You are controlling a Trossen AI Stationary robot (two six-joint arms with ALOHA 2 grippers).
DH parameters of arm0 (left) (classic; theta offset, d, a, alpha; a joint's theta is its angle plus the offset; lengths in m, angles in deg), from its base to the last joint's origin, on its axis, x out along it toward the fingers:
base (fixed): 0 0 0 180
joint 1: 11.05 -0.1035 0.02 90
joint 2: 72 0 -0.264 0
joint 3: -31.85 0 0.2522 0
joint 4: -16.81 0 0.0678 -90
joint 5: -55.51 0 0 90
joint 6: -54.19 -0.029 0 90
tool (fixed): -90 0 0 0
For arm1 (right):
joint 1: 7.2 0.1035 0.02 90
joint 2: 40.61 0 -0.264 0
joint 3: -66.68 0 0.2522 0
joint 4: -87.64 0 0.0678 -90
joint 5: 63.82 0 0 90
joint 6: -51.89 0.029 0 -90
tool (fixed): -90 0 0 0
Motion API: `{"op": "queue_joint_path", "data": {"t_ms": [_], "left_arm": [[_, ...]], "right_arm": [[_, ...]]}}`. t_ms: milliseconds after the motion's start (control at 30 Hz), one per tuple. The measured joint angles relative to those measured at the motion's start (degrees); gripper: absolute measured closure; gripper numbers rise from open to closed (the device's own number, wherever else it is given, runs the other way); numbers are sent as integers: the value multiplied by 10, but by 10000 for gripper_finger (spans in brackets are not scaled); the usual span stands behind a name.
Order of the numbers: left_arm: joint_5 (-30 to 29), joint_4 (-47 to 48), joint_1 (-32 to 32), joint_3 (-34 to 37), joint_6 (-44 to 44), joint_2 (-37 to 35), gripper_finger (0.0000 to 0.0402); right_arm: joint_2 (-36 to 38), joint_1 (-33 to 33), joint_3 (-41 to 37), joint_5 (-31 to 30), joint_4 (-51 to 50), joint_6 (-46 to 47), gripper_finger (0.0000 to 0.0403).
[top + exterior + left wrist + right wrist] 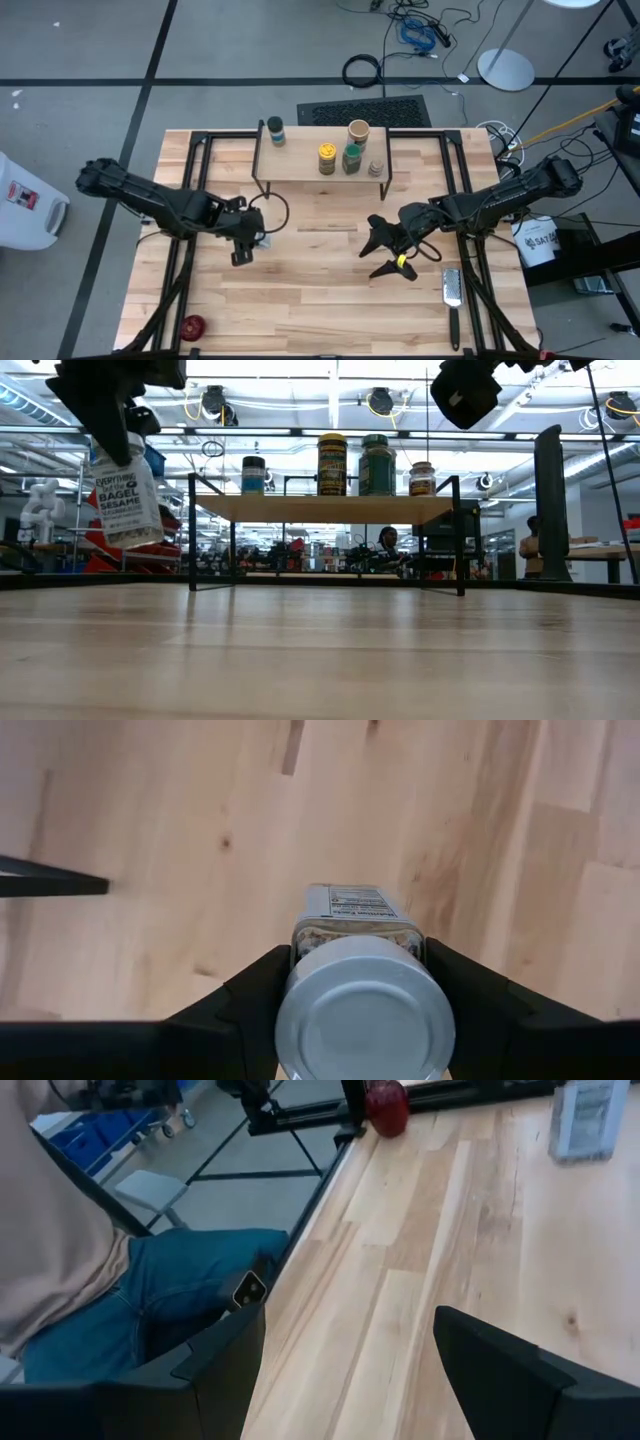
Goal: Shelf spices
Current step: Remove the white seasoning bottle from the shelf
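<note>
High view has four jars up on the shelf (322,166): a dark-lidded jar (275,131) near its left end, then a tan jar (358,131), a yellow jar (327,158) and a green-lidded jar (352,158) bunched together right of the middle. There's a smaller thing by the shelf's right end too, can't tell what it is from up there.

The left claw (247,240) sits over the desk (300,300) in front of the shelf, and from above you barely see what it's got. The left wrist view sorts that out: its fingers (250,995) are clamped on either side of the white-capped jar (360,985). Low view shows that jar hanging clear of the desk, label reading bagel sesame.

The right claw (392,250) hovers right of centre, spread wide with nothing in it. Its wrist view catches a red apple (386,1106) at the desk edge and a person in jeans (150,1295) beside the desk.
</note>
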Motion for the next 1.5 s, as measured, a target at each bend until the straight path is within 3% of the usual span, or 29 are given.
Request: {"op": "queue_joint_path", "data": {"t_ms": [467,900,1500], "left_arm": [[15,7,-40,0,1,7,195],[105,15,-53,0,-15,90,194],[100,15,-52,0,-18,105,193]], "right_arm": [[0,-30,0,0,0,-7,124],[0,-30,0,1,-7,-1,124],[0,-30,0,1,-9,-1,124]]}}
